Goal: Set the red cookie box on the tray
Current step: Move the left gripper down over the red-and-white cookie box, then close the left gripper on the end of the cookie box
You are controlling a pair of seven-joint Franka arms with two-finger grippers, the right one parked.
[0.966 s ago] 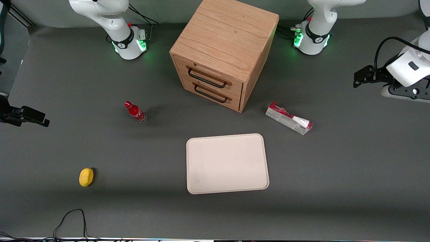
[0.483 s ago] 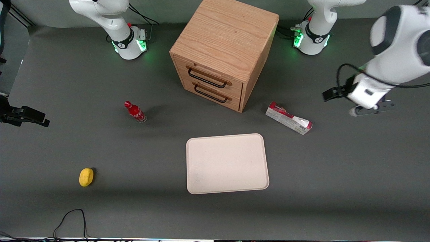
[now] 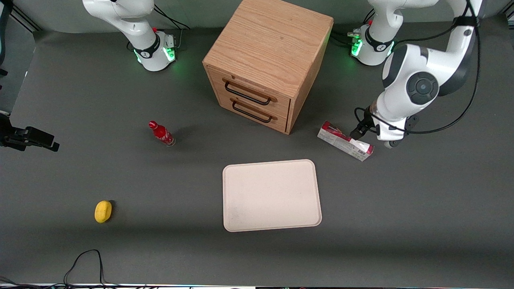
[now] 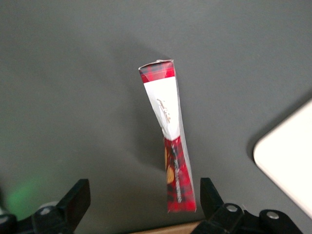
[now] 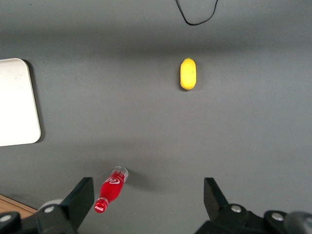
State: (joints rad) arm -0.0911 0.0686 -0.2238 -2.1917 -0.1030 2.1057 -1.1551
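Observation:
The red cookie box point(image 3: 345, 141) lies flat on the grey table, beside the wooden cabinet and a short way from the tray point(image 3: 271, 194). The tray is cream-white and bare, nearer the front camera than the box. My left gripper point(image 3: 379, 138) hovers above the box's end toward the working arm's end of the table. In the left wrist view the gripper point(image 4: 141, 200) is open wide. The box point(image 4: 168, 146) lies below it, lengthwise between the fingers and closer to one finger point(image 4: 210, 194). A tray corner point(image 4: 287, 156) shows beside it.
A wooden two-drawer cabinet point(image 3: 267, 60) stands farther from the camera than the tray. A small red bottle point(image 3: 162, 133) and a yellow object point(image 3: 103, 211) lie toward the parked arm's end. A black cable point(image 3: 86, 261) lies at the front edge.
My left arm has swung in from the table's edge and come down toward the cookie box. The box, the tray and the other things have not moved.

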